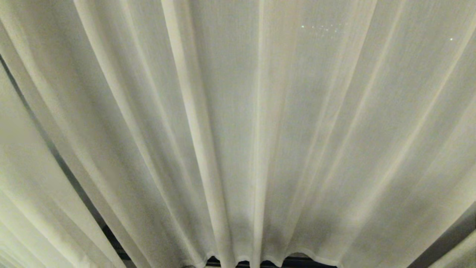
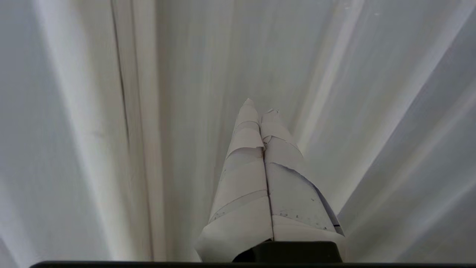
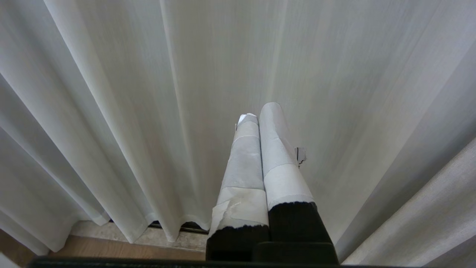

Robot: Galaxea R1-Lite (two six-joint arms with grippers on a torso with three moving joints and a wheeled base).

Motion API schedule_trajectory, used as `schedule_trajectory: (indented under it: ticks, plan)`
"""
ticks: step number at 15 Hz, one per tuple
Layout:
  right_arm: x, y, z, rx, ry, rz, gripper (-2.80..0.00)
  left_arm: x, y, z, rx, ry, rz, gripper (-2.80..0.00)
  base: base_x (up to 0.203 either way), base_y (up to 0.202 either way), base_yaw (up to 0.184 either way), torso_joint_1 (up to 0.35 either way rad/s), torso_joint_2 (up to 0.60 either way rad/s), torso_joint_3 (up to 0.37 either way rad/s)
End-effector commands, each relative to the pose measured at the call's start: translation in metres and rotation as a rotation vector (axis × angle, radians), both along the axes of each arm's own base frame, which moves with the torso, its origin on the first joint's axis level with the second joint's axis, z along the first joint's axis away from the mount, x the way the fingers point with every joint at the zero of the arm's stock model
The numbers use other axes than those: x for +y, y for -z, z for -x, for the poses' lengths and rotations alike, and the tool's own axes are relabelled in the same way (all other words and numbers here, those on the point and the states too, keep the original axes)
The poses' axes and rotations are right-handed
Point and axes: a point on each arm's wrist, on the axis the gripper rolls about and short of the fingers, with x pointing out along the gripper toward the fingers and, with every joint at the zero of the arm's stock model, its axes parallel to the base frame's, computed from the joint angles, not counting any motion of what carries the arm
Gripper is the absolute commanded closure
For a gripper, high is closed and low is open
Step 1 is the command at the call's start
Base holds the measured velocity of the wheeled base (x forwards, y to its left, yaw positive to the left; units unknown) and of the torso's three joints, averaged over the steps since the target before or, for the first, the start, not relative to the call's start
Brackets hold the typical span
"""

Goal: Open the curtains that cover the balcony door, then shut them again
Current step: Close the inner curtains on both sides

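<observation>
- Far L of head view: a thicker, opaque cream panel [image 1: 22,186] is seen hanging in front of the sheer, with a dark gap [image 1: 55,160] beside it; prob. the balcony door frame, but too little is shown to be sure.
- Centre to R of head view: the cream-white, floor-length pleated sheer curtains [image 1: 238,130] are spread across nearly the whole view, drawn shut. A dark strip [image 1: 297,260] is glimpsed under the hem; glass panes are not seen.
- Neither arm is shown in head view.
- L gripper [image 2: 260,106], fingers wrapped in pale tape, is pointed at the sheer folds; jaws are pressed together tip to tip. No fabric is seen pinched between them, so it is judged empty, close to the cloth or just brushing it.
- R gripper [image 3: 260,111], also tape-wrapped over black fingers, is parked facing the curtain lower down, near the hem, pale sill [image 3: 178,238] and wooden floor [image 3: 111,253]; jaws are shut w/ nothing held.
- Another opaque, grainy panel [image 3: 427,223] is seen at the edge of R wrist view.
- Step judged: opening not yet achieved; L arm is placed for a push or sweep.
- Next move calls for: closed fingers to be worked into a fold or the panel edge, then cloth carried sideways w/o slipping off.
- Writing/brands: none legible.
</observation>
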Motion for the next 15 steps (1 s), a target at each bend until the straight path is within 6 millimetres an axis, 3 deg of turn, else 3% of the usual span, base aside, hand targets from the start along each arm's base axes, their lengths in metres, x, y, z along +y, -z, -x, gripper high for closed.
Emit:
schedule_trajectory:
  ticks: [1, 5, 12, 15]
  plan:
    - [0.0, 0.0, 0.0, 0.002, 0.0, 0.0, 0.0, 0.001, 0.007, 0.004, -0.009, -0.004, 0.003, 0.0, 0.0, 0.0, 0.0, 0.0, 0.0, 0.0]
    - [0.0, 0.0, 0.0, 0.002, 0.0, 0.0, 0.0, -0.001, 0.03, -0.004, 0.07, -0.021, -0.031, 0.0, 0.0, 0.0, 0.0, 0.0, 0.0, 0.0]
    - [0.0, 0.0, 0.0, 0.001, 0.0, 0.0, 0.0, -0.005, 0.098, -0.016, 0.252, -0.189, -0.141, 0.0, 0.0, 0.0, 0.0, 0.0, 0.0, 0.0]
    - [0.0, 0.0, 0.0, 0.002, 0.0, 0.0, 0.0, -0.007, 0.1, -0.013, 0.223, -0.309, -0.147, 0.0, 0.0, 0.0, 0.0, 0.0, 0.0, 0.0]
